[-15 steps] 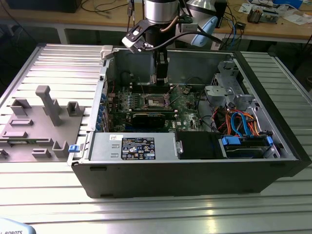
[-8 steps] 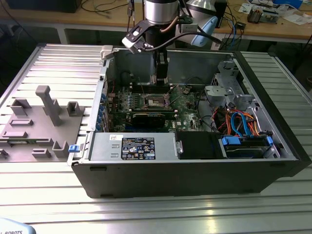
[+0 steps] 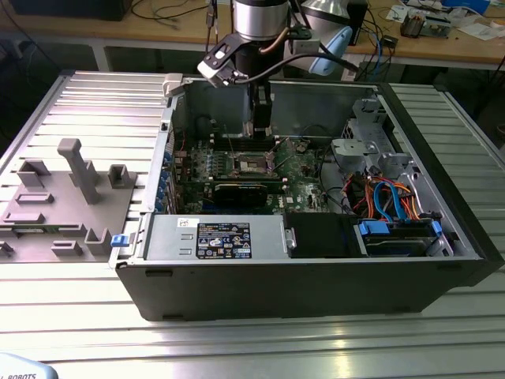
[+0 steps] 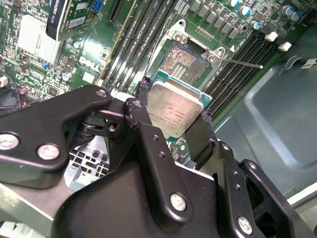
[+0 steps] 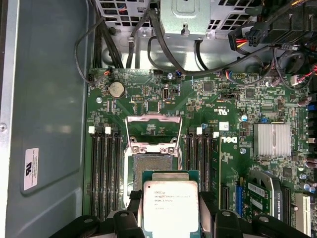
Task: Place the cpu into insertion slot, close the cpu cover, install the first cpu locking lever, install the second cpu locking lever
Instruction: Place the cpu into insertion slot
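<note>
The gripper (image 4: 174, 104) pinches the cpu (image 4: 173, 113) by two opposite edges. The open insertion slot (image 4: 181, 59) lies just ahead of the chip, which is not yet seated, and the cpu cover (image 5: 151, 130) is raised. In the exterior view's upper centre, the arm hangs inside the computer case (image 3: 316, 284), which sits on the slatted metal table (image 3: 237, 347).

An open computer case (image 3: 316, 288) sits on a slatted table (image 3: 237, 339).

**One far camera, two near**

In the exterior view we look down from well off into the open computer case (image 3: 316, 284). Both wrist views sit close over the motherboard (image 5: 233, 114), the first square-on, the second slanted, and share the insertion slot (image 5: 151, 167).
</note>
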Robot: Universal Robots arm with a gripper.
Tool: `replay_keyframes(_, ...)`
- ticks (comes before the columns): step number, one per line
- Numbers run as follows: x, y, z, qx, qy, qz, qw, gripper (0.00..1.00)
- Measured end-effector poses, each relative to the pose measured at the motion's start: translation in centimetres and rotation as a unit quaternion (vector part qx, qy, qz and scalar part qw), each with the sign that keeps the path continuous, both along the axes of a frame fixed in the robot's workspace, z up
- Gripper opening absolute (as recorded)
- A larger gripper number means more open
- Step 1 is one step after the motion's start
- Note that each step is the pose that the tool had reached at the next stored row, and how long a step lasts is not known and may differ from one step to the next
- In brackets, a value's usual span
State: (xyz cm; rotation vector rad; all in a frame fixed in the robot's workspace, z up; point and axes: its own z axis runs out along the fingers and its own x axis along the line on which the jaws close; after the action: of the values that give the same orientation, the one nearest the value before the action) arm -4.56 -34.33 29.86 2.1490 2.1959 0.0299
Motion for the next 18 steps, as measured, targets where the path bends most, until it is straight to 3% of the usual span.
replay_keyframes(18,0.0,0.0,-0.33,0.0,0.0,0.0,1.0,0.54)
